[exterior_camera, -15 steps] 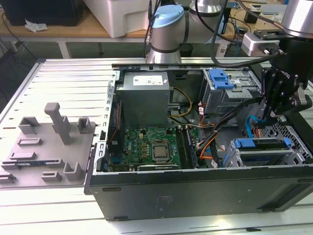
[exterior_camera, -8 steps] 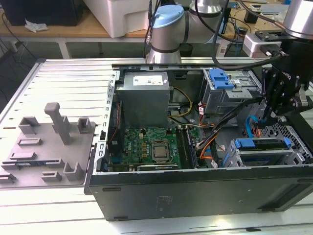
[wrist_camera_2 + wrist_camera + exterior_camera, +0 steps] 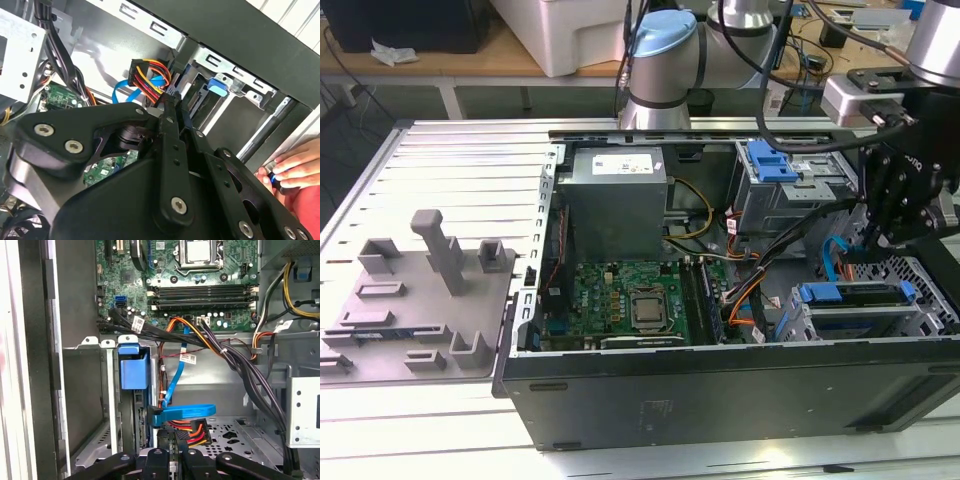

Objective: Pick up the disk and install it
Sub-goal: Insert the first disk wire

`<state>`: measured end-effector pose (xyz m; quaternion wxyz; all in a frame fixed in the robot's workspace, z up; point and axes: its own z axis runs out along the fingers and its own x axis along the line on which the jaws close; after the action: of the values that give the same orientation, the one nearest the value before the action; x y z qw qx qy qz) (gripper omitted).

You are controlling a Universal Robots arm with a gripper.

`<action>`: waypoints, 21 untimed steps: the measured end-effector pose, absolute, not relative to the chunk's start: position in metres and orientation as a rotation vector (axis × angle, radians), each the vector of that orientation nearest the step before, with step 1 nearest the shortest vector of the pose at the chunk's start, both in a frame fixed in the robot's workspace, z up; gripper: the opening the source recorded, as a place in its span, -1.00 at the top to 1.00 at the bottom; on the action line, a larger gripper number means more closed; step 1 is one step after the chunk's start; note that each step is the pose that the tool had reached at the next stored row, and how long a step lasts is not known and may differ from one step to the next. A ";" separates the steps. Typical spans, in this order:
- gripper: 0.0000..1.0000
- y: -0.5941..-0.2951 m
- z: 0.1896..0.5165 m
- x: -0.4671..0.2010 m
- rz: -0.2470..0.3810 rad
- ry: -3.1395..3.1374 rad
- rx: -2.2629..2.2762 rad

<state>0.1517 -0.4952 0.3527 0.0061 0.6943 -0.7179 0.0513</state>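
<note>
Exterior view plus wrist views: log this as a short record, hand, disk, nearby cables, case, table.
hand: low inside the computer case, at the drive cage on the exterior view's right
disk: in that drive cage, blue carrier bracket showing, beside the hand
cables: blue data cable and red-yellow-orange power wires at the hand's tip
case: open, on a slatted table
table extras: grey fixture tray at the exterior view's left
</note>
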 end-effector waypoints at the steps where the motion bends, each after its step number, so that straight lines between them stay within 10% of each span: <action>1: 0.66 -0.497 0.353 0.152 0.159 -2.244 2.177; 21: 0.66 -0.510 0.353 0.151 0.140 -2.200 2.217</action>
<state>0.1514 -0.5099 0.3527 0.0076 0.7090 -0.7037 0.0447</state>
